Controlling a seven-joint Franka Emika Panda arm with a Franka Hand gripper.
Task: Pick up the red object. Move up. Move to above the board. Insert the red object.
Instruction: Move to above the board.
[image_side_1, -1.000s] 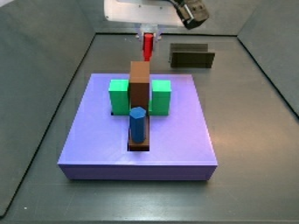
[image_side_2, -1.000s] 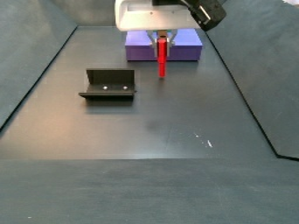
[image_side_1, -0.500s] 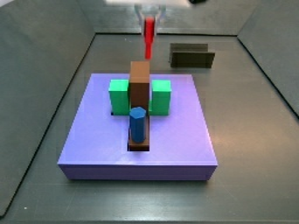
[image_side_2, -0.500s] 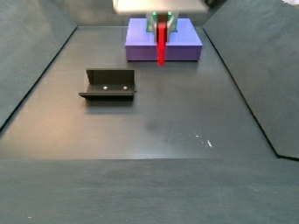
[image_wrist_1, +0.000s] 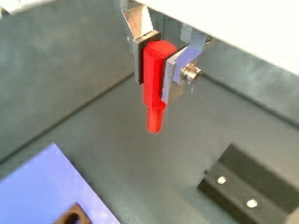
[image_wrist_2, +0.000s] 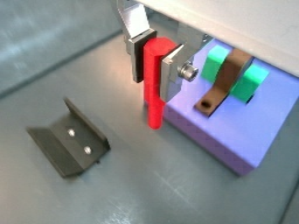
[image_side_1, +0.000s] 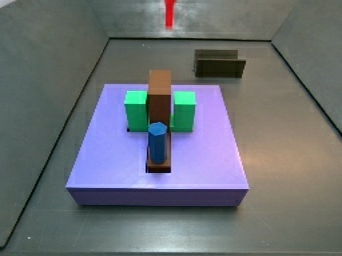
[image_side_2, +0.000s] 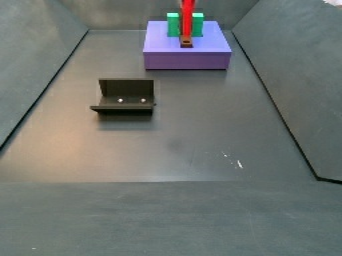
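My gripper is clamped on the red object. It has risen to the top of the frame in both side views, so next comes the board.

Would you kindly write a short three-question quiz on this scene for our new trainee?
1. True or false: the gripper is shut on the red peg in both wrist views.
2. What stands in the near end of the board?
A. a blue peg
B. a yellow cube
C. nothing
3. Fill in: beside the purple slab, the dark L-shaped ______ stands on the floor.

Key: 1 true; 2 A; 3 fixture.
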